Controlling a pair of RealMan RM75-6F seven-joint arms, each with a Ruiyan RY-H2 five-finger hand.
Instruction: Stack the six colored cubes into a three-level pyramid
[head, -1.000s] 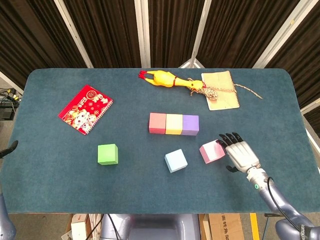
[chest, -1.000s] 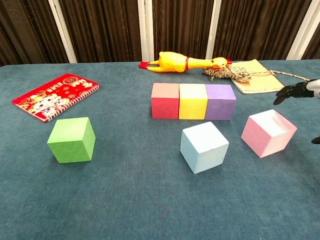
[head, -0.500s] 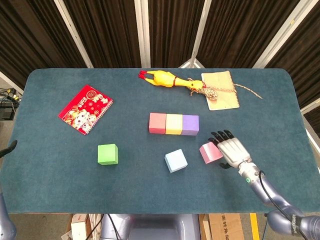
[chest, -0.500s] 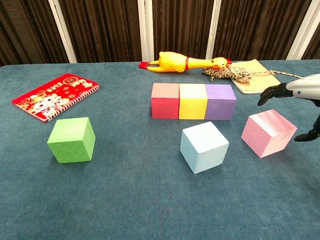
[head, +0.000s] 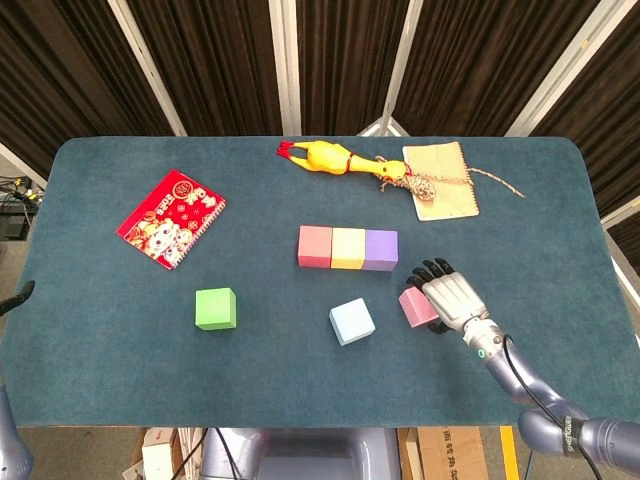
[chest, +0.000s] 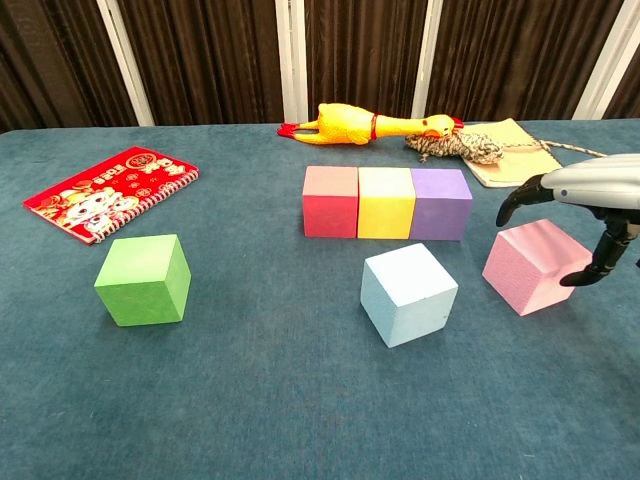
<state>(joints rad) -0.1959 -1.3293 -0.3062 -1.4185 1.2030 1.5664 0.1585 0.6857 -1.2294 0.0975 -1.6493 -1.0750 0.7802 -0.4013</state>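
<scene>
Right hand (head: 452, 301) has slid left, now over pink cube (chest: 527, 265), fingers spread, holding nothing. Base row set; next: close around cube, lift onto row.

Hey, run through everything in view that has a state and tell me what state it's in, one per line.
Red, yellow, purple cubes: touching in a row, nothing stacked on them.
Pink cube: on the table, tilted, under the right hand, not lifted.
Blue cube: loose, alone.
Green cube: loose, alone.
Right hand: over the pink cube, fingers spread around it, grip not closed.
Left hand: barely in view at the edge.
Notebook: closed, flat.
</scene>
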